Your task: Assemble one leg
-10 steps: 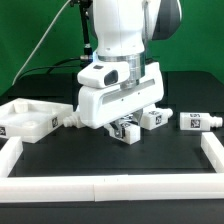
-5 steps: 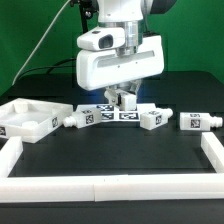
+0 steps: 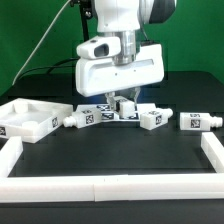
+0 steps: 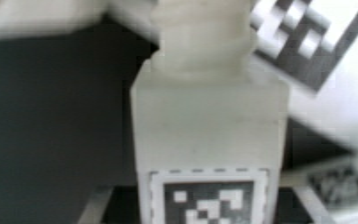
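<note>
My gripper [image 3: 123,101] hangs over the middle of the black table, shut on a white leg [image 3: 125,104] and holding it just above the surface. In the wrist view this leg [image 4: 202,110] fills the picture, with its narrow threaded end pointing away and a marker tag near my gripper [image 4: 206,208]. Three more white legs lie on the table: one at the exterior view's left of my gripper [image 3: 82,118], one at its right [image 3: 151,118], and one further right [image 3: 197,121]. The white square tabletop [image 3: 22,118] lies at the far left.
The marker board [image 3: 108,111] lies flat right behind and below my gripper; one of its tags shows blurred in the wrist view [image 4: 318,40]. A low white wall [image 3: 110,187] borders the table's front and both sides [image 3: 213,150].
My gripper has risen from table level with the leg in it, then settled slightly lower and tilted. The other legs and the tabletop have stayed put.
</note>
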Controlling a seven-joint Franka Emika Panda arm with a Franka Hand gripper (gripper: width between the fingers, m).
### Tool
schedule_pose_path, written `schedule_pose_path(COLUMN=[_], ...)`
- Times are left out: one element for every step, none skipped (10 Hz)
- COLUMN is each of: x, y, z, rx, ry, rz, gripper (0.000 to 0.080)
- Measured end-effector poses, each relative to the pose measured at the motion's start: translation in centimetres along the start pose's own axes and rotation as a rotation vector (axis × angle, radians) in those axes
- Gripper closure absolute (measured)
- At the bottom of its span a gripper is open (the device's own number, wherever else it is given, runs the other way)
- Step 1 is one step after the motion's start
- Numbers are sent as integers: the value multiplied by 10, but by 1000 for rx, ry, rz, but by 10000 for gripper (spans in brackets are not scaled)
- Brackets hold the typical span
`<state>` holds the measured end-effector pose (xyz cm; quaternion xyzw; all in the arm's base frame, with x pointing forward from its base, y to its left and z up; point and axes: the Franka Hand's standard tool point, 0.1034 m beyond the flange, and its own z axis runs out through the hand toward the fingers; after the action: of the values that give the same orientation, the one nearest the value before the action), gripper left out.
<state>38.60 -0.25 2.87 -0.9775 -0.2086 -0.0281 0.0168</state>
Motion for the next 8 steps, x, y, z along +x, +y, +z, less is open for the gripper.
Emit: schedule_pose_path(x=[-10,-12,-15,-16,-16,-16,-16,-16], y=[-4,-6,-6,-1,3,1,1,1], z=[9,14,18,18,18,18,18,17], rx=[11,18,22,23,21,23,23,26], ry=[-16,-26,-34,-34,-31,-32,-32,-38], rz=[40,45,50,53,53,49,49,49], gripper=[515,514,514,514,514,503,328,328])
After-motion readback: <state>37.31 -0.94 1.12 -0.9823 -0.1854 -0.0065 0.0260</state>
